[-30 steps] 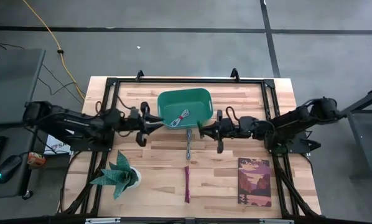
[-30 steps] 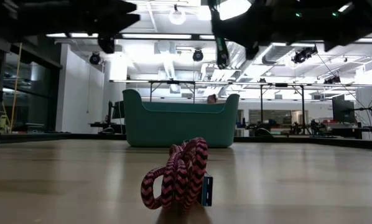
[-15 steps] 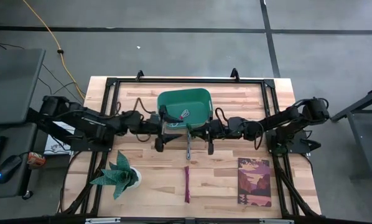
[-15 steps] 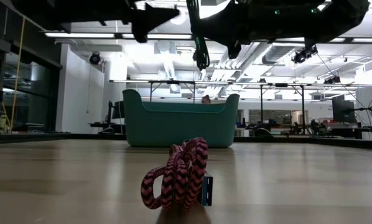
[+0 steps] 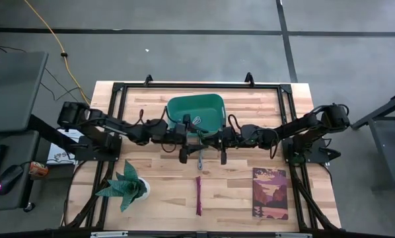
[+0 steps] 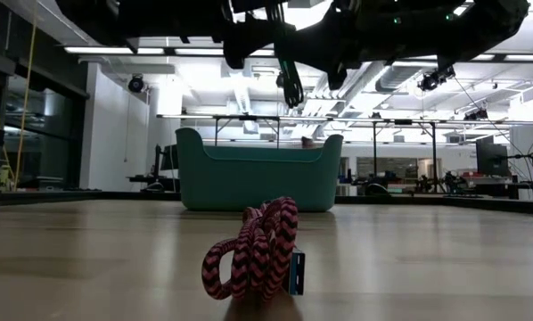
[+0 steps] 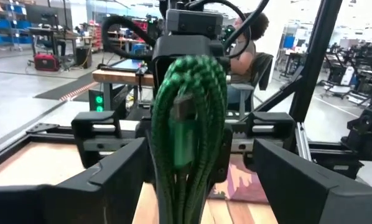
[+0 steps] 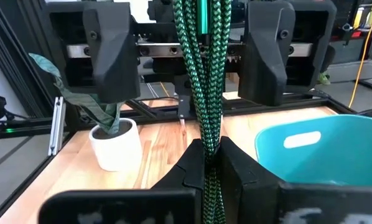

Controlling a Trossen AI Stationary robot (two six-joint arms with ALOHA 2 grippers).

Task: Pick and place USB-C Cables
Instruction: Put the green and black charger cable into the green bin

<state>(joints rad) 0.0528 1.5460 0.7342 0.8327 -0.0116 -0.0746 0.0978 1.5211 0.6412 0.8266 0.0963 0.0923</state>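
Both arms meet over the middle of the table [image 5: 158, 175], just in front of the green bin [image 5: 196, 110]. The right gripper [image 8: 212, 163] is clenched on the green cable [image 8: 203, 81], which hangs in the air between the two grippers. The left gripper [image 5: 186, 141] has its fingers [image 7: 111, 180] spread wide on either side of that cable, not touching it.

There is little room at the meeting point: the bin's near rim sits right behind the grippers, and a grey cable [image 5: 201, 155] lies on the boards just under them. Farther toward the front edge the wood is more open, with a maroon cable [image 5: 198, 196] lying alone, a potted plant [image 5: 123, 187] to the left and a book [image 5: 271, 193] to the right. A black frame [image 5: 115, 99] runs along the table's sides.

From above, a white and red cable [image 5: 196, 119] shows inside the bin; from table height the bin's wall hides it. The low view instead shows the maroon cable [image 6: 258, 250] up close, coiled, with a blue plug. The left wrist view shows a person seated beyond the table.
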